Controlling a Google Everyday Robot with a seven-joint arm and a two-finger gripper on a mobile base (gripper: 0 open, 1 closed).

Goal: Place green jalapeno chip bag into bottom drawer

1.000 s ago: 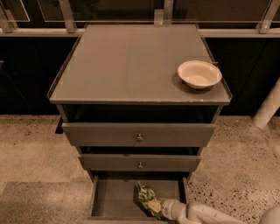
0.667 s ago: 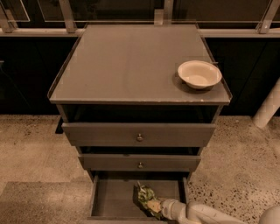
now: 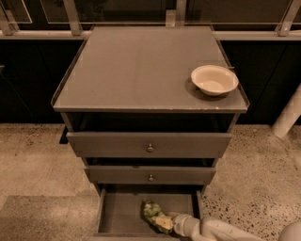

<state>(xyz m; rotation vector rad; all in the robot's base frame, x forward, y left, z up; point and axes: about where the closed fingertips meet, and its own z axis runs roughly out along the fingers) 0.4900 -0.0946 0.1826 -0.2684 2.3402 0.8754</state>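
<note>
Dim room, grey cabinet on a speckled floor

The jaws sit low at the foot of the grey cabinet [image 3: 149, 146], near the bottom edge. Above them spreads its flat grey surface [image 3: 141, 70]. Speckled beige floor [image 3: 33, 160] lies to either side of them. Dark glass panels [image 3: 122, 9] in pale frames stand far behind, and a white post [image 3: 288, 115] leans up to their right.

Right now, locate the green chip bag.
In the camera view, the green jalapeno chip bag lies in the open bottom drawer, right of centre, at the gripper reaching from the right.
</note>
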